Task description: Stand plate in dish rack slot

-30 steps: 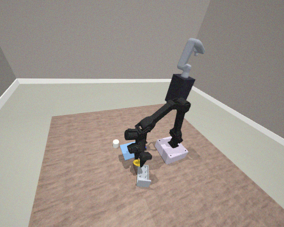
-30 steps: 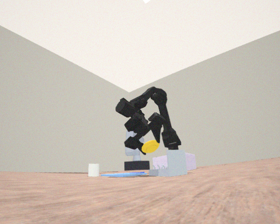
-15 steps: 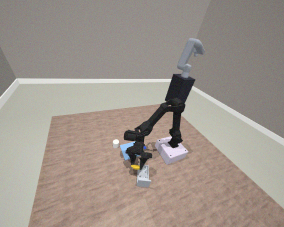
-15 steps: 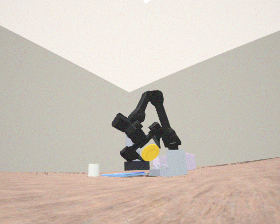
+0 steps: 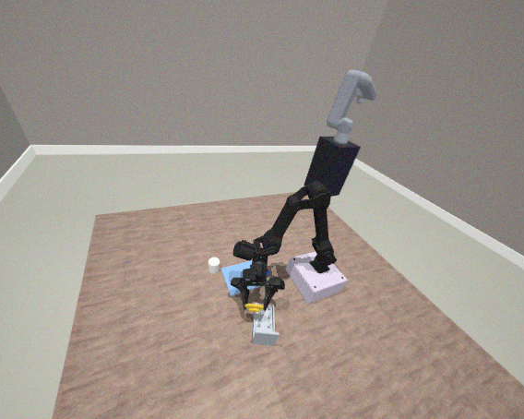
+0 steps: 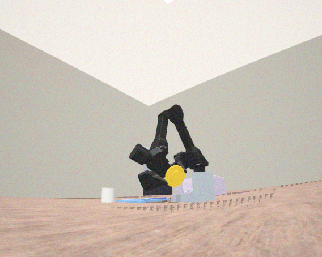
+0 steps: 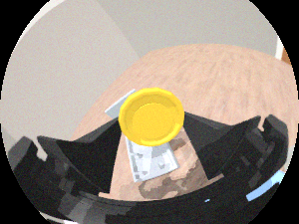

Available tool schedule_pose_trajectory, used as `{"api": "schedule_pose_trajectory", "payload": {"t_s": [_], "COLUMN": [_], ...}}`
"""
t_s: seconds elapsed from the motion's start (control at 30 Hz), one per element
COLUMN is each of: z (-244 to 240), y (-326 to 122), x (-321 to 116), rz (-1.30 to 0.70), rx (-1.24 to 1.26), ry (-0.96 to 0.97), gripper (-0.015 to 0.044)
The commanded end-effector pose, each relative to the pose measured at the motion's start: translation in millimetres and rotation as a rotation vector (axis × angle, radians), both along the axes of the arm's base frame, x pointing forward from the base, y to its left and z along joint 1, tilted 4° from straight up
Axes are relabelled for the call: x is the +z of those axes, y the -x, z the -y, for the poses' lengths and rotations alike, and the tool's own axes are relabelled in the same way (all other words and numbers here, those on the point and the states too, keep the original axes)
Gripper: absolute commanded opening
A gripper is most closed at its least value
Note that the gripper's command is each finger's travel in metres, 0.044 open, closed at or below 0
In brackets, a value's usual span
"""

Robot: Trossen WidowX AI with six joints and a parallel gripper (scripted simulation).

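Observation:
My gripper is shut on the yellow plate, one finger at each side of its rim. The plate is held in the air, roughly upright, its round face toward the exterior camera and nearly edge-on in the top view. The pale grey dish rack stands on the floor with a tall wall at one end. The plate is near the rack's other, low end and higher than its low part. Whether it lines up with a slot, I cannot tell.
A light blue mat lies beside the rack, with a small blue object near it. A white cylinder stands beyond the mat. The arm's base sits on a lilac box.

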State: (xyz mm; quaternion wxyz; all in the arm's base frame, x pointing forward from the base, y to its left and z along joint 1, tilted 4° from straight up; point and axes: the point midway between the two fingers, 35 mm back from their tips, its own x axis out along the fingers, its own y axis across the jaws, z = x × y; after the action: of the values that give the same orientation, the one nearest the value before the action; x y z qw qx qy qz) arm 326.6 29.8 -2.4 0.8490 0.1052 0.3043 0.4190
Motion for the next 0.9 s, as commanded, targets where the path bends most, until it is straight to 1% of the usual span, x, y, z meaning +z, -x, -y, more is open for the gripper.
{"api": "schedule_pose_trajectory", "payload": {"t_s": [0.0,0.5,0.87], "z": [0,1,1], "y": [8,49,51], "x": [-1,12,12], "rz": [0.102,0.584,0.606], "rx": [0.035,0.151,0.155], "ry": [-0.023,-0.069,-0.070], "gripper": [0.0000,0.0000,0.0000]}}
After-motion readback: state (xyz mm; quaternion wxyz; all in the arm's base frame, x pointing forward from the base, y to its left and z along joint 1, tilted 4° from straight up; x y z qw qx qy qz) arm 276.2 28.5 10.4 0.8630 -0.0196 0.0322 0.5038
